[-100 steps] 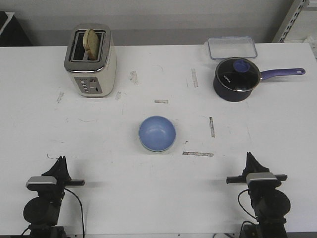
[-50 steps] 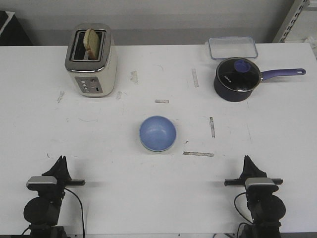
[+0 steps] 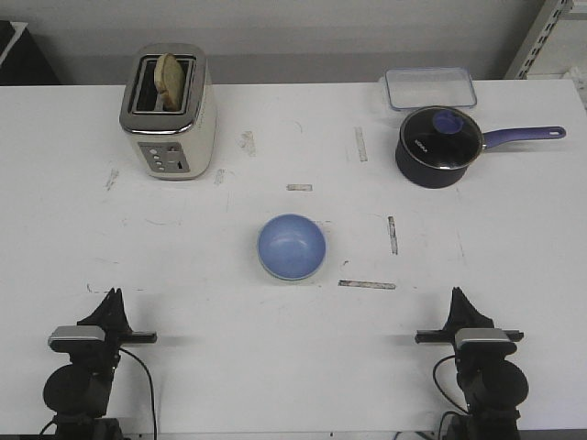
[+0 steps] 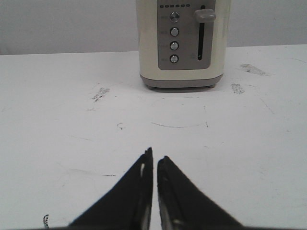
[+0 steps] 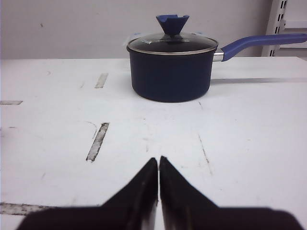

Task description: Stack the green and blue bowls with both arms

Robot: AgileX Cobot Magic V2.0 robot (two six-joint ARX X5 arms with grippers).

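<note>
The blue bowl (image 3: 291,244) stands upright at the middle of the white table (image 3: 229,321). A thin pale greenish edge (image 3: 286,277) shows under its near side; the rest of the green bowl is hidden. My left gripper (image 3: 114,295) rests low at the near left, shut and empty; in the left wrist view (image 4: 154,157) its tips point at the toaster. My right gripper (image 3: 457,294) rests low at the near right, shut and empty; in the right wrist view (image 5: 159,159) it points at the saucepan. Both grippers are well apart from the bowl.
A cream toaster (image 3: 168,112) with a slice of bread in it stands at the far left and also shows in the left wrist view (image 4: 183,43). A dark saucepan with a purple handle (image 3: 439,146) (image 5: 170,69) and a clear lidded box (image 3: 430,88) stand at the far right. Tape strips mark the table.
My right gripper has come down a little and settled. The left arm and the bowl have not moved.
</note>
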